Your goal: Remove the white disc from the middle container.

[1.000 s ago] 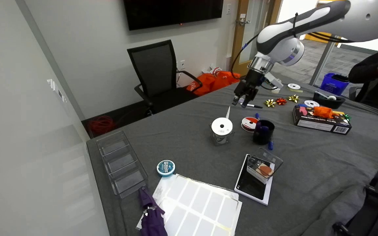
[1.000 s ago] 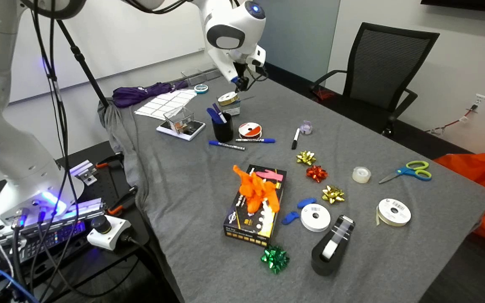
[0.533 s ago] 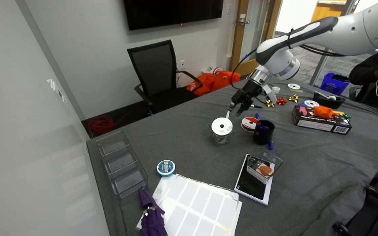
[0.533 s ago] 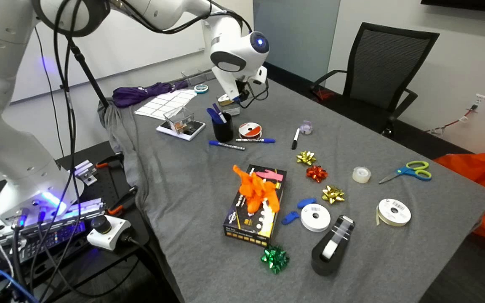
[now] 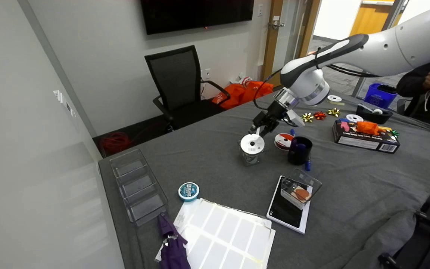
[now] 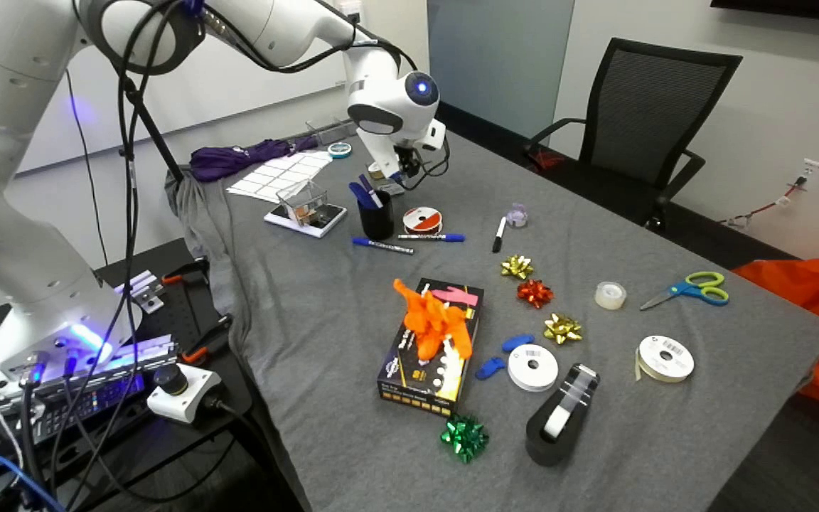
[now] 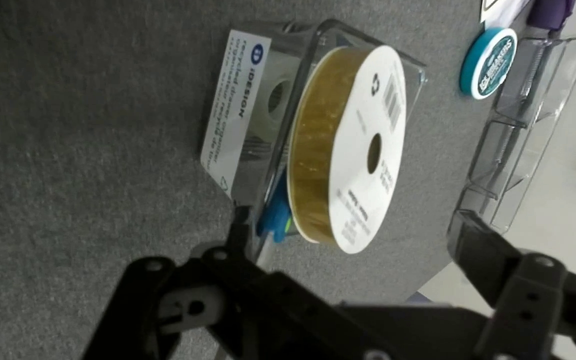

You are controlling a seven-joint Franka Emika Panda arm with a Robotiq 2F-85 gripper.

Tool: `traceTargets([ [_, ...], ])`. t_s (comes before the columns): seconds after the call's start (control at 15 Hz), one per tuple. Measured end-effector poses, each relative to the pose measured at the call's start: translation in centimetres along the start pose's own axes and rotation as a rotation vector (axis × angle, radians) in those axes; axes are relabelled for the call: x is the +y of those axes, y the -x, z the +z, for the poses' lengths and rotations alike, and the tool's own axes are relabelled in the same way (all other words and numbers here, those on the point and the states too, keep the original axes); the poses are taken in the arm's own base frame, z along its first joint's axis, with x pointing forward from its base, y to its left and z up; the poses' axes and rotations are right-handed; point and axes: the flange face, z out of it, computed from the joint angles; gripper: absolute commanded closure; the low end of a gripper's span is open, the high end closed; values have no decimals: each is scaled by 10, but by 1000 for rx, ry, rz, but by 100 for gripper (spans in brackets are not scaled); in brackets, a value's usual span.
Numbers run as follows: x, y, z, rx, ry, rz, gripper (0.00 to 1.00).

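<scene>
White disc [image 7: 355,150] exposing gold ribbon [image 7: 313,145] in wrist view, only its flat face [image 5: 258,143] in an exterior view, barcode-printed, dark-centred, seated at mouth of see-through container [image 7: 263,135], pincer [image 7: 352,220] with jaws spread apart.

Two high, one close

In both exterior views high cameras share table [image 5: 215,179], chair [image 5: 174,78] and pen cup [image 5: 299,150]; in an exterior view the base [image 6: 61,338] stands nearer. The wrist view faces the disc [image 7: 357,157] closely, apparently tipped sideways.
</scene>
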Motion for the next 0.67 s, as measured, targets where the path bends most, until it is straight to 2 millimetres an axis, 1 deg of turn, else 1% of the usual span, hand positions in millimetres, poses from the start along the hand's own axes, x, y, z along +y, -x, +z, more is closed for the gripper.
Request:
traceTargets([
  [0.27, -2, 2, 11, 10, 19, -4, 0],
  [0.67, 4, 5, 12, -11, 48, -23, 0],
])
